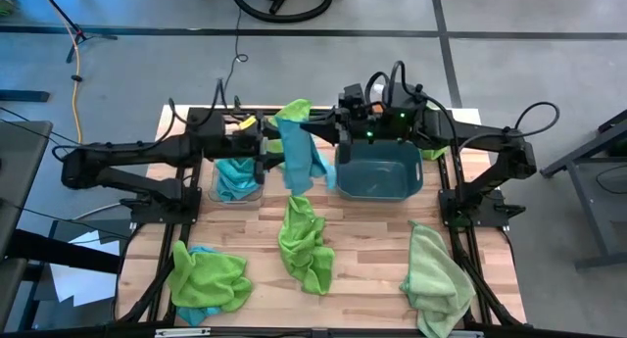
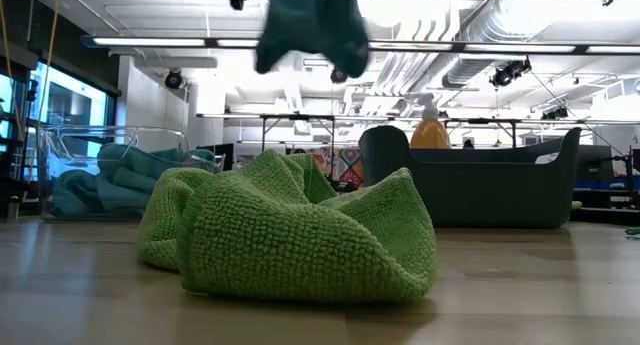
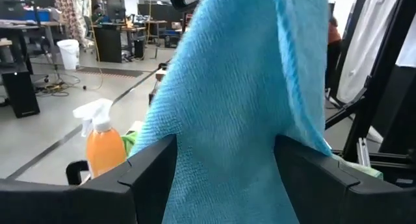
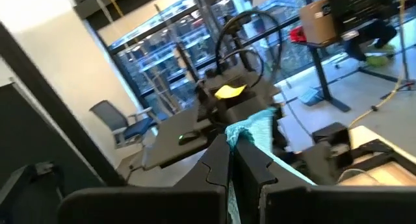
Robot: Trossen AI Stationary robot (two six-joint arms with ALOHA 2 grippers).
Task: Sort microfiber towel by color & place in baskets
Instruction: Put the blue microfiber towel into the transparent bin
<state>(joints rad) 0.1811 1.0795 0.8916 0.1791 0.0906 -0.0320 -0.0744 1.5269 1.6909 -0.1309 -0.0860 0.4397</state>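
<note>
Right end effector (image 4: 231,152), blue towel (image 1: 297,154) pinched

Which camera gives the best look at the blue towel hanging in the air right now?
The high view: the whole blue towel hangs between both arms, pinched by the right gripper. The left wrist view shows it close up between the open left gripper. The low view catches only its lower end; the right wrist view shows one pinched corner.

Hanging blue towel (image 2: 305,25) cropped by the low view's top edge, its holder unseen.
</note>
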